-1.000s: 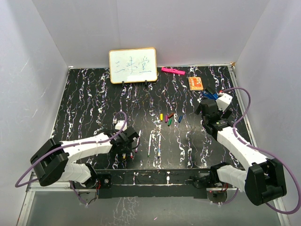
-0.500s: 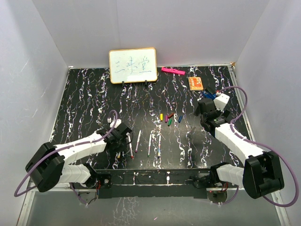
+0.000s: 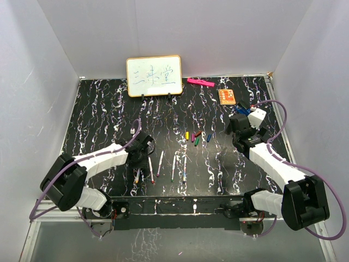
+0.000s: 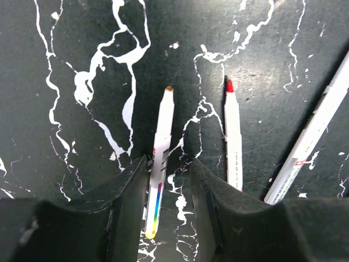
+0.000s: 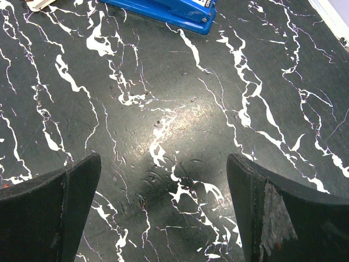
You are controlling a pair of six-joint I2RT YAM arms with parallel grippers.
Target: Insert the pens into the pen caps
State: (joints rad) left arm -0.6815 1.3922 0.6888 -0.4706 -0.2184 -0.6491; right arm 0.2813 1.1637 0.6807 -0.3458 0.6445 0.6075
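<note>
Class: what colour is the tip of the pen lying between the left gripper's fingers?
Brown tip on that pen; the left wrist view shows it best.

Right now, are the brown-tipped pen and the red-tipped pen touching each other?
Apart. The left wrist view shows the brown-tipped pen and the red-tipped pen lying side by side, with a strip of bare black table between them along their whole visible length.

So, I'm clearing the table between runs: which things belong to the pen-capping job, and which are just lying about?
Job: five pens, five caps.
Lying about: whiteboard, pink marker, orange card, blue clip.
</note>
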